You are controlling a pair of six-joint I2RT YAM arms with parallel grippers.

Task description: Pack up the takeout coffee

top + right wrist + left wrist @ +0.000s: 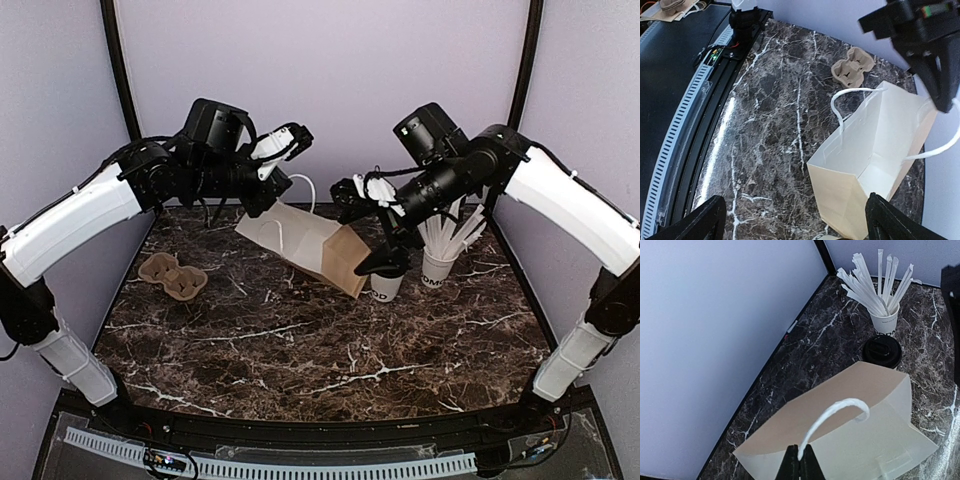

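The takeout coffee [882,350], a white cup with a black lid, stands just past the right end of a cream paper bag [865,440] lying on its side. My left gripper [800,460] is shut on the bag's white cord handle [837,412] and holds that side of the mouth up. In the top view my right gripper [385,262] is open directly over the coffee cup [386,288], and its fingers cover the lid. From the right wrist the open bag [880,140] lies ahead between the spread fingers [880,217].
A white cup full of wrapped straws [438,268] stands just right of the coffee. A brown cardboard cup carrier [172,276] sits at the left of the marble table [320,350]. Grey walls close in at the back and sides.
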